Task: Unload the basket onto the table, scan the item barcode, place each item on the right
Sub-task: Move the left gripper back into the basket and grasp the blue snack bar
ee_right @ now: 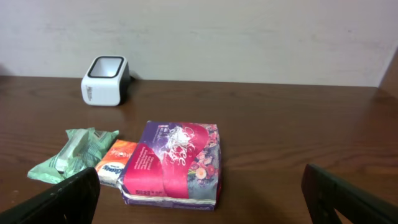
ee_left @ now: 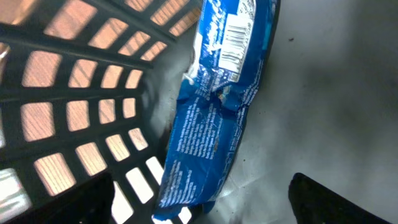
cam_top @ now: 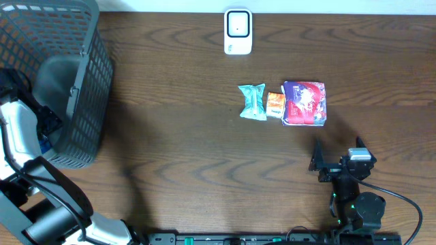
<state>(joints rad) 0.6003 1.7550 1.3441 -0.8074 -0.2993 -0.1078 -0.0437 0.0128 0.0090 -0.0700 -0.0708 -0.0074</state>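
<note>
Blue packet (ee_left: 211, 124) lies on the grey floor of the mesh basket (cam_top: 82, 75), its white barcode (ee_left: 231, 37) facing up at the far end. Your left arm (cam_top: 17, 133) comes in from the left side of the overhead view and dips into the basket. Your left fingers (ee_left: 68, 202) stand wide apart on either side of the packet's near end, holding nothing. Your right arm (cam_top: 354, 197) sits folded low at the near edge of the surface (cam_top: 177, 136). Your right fingers (ee_right: 59, 199) are spread wide and empty, aimed at the purple tissue pack (ee_right: 174, 162). Beyond it stands the white scanner (ee_right: 104, 79).
</note>
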